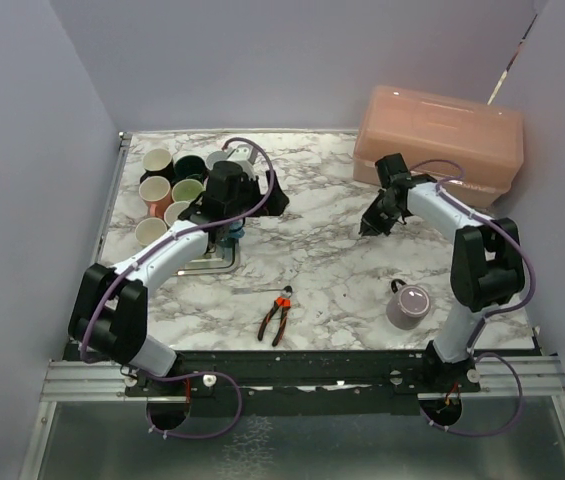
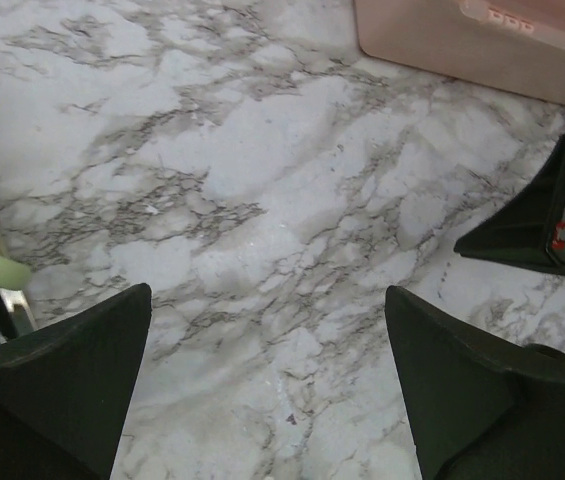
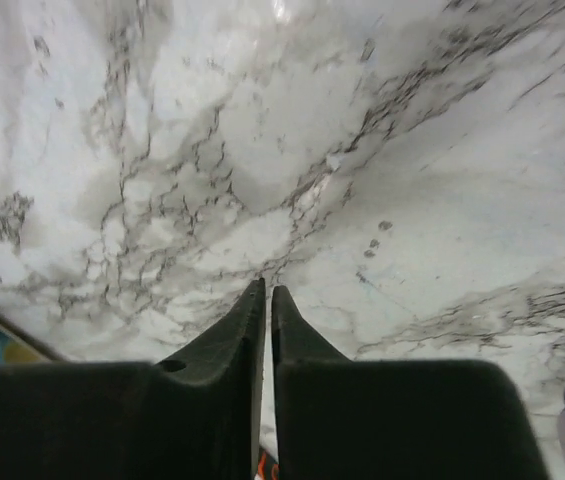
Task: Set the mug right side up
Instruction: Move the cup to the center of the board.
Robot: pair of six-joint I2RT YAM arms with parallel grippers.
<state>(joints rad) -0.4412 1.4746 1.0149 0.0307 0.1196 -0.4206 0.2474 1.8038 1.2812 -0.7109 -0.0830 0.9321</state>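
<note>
A mauve mug [image 1: 408, 306] stands on the marble table at the front right, its handle toward the back; its upper face shows as a pale disc. My right gripper [image 1: 369, 228] is shut and empty, hovering over bare marble well behind the mug; in the right wrist view [image 3: 267, 286] its fingers are pressed almost together. My left gripper [image 1: 275, 203] is wide open and empty over the middle back of the table, far left of the mug; the left wrist view [image 2: 267, 292] shows only marble between its fingers.
A pink lidded box [image 1: 438, 140] stands at the back right, also in the left wrist view [image 2: 462, 40]. Several mugs [image 1: 172, 190] cluster at the back left in a metal rack [image 1: 212, 264]. Orange-handled pliers [image 1: 277, 318] lie at the front centre.
</note>
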